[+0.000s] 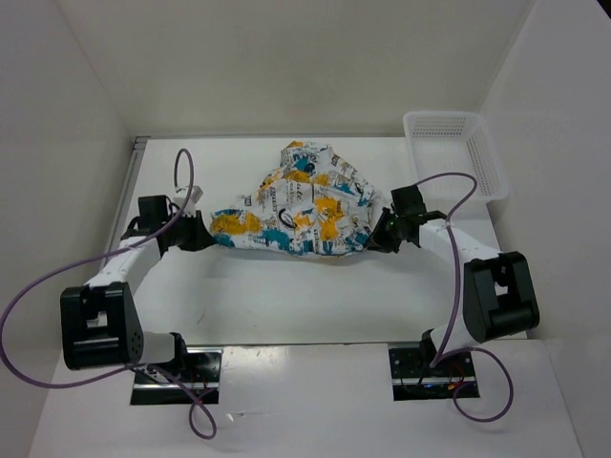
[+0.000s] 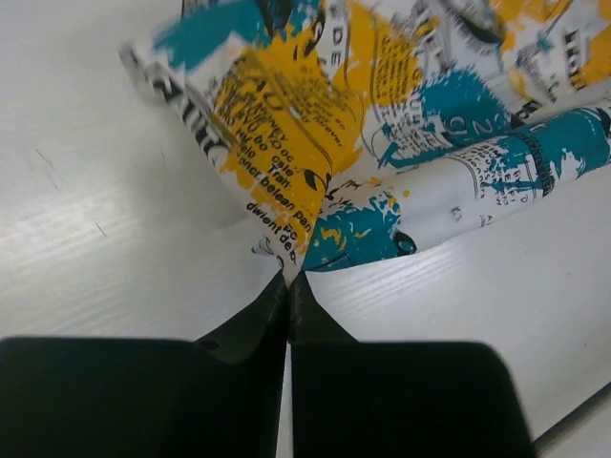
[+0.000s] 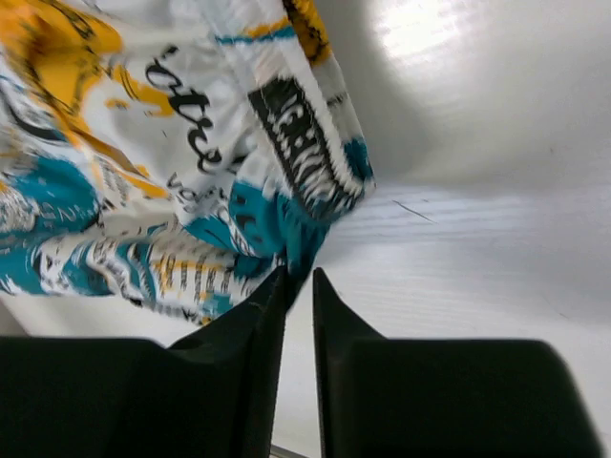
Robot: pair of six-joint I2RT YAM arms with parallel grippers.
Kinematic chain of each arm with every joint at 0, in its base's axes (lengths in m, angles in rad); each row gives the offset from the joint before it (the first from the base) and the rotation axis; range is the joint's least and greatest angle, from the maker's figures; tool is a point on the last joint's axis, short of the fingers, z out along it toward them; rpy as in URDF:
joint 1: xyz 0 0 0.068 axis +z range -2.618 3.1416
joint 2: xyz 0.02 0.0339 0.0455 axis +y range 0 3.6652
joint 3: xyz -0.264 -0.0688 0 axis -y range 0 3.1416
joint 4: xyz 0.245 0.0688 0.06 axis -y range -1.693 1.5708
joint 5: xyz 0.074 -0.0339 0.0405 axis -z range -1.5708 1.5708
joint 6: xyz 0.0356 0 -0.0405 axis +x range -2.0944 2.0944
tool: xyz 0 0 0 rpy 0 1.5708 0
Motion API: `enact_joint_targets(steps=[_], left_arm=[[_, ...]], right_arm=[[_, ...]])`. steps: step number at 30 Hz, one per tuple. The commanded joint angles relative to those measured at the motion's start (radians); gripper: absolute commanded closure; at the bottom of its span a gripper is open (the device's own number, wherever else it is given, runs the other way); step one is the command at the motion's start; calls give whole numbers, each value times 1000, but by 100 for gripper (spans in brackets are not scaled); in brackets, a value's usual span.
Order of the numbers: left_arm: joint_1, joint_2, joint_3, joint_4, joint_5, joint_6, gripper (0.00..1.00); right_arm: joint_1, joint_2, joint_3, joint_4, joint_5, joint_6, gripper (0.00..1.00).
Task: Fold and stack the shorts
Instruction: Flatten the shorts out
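Stretching across the centre of the top view, the shorts (image 1: 304,205) are held at two opposite ends above the white table (image 1: 286,305), the fabric bunched high in the middle and drawn down to a point at either side. The left arm (image 1: 129,253) is extended from the lower left of the frame up and inward, its forearm angled toward the centre, and the left gripper (image 1: 205,235) is closed on the left tip of the cloth; in the left wrist view the two black fingers are pressed together with a yellow and teal corner pinched at their tips. The right arm (image 1: 468,250) is laid out as a mirror of it from the lower right, and the right gripper (image 1: 377,237) is clamped on the right tip, where only a thin slit is seen between its fingers and a teal edge is caught there. A white mesh basket (image 1: 458,153) is seen at the upper right, apart from the cloth. Purple cables (image 1: 181,176) are looped beside both arms.
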Motion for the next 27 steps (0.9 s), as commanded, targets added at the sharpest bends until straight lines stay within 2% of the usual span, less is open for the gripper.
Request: enact_joint_targets(steps=[1, 3, 4, 5, 7, 8, 11, 12, 13, 15, 18, 19, 20, 21, 24, 27], left_arm=[[15, 87, -33, -50, 39, 4, 90], [15, 97, -22, -79, 39, 4, 73], [15, 83, -22, -100, 39, 4, 55], [15, 48, -22, -112, 39, 4, 22], [15, 5, -22, -145, 26, 4, 10], [15, -33, -41, -169, 26, 4, 7], [15, -104, -131, -174, 26, 4, 10], [15, -119, -162, -160, 37, 4, 14], [15, -147, -223, -114, 54, 4, 23], [15, -167, -268, -76, 63, 4, 29], [15, -176, -309, -25, 63, 4, 31], [15, -167, -323, -5, 63, 4, 28], [15, -156, -356, 27, 63, 4, 16], [15, -146, -372, 100, 75, 4, 13], [15, -78, -396, 208, 75, 4, 8], [15, 1, -371, 236, 65, 4, 7]], right_arm=[[22, 2, -37, -19, 11, -1, 76], [22, 2, -37, -7, 11, 12, 65], [22, 2, -37, -6, 11, 12, 53], [22, 2, -37, 3, 23, 23, 45], [22, 2, -17, 3, 33, 23, 34], [22, 2, -17, 3, 33, 23, 28], [22, 2, -6, 3, 44, 33, 27], [22, 2, 6, 3, 54, 42, 27], [22, 2, 6, 3, 54, 43, 27], [22, 11, 28, 3, 65, 43, 27], [22, 20, 40, -8, 77, 33, 27], [22, 20, 49, -8, 86, 33, 27], [22, 20, 49, -8, 86, 33, 27], [22, 20, 49, -8, 86, 33, 27], [11, 29, 38, 12, 64, 33, 29], [2, 57, 38, 41, 50, 43, 32]])
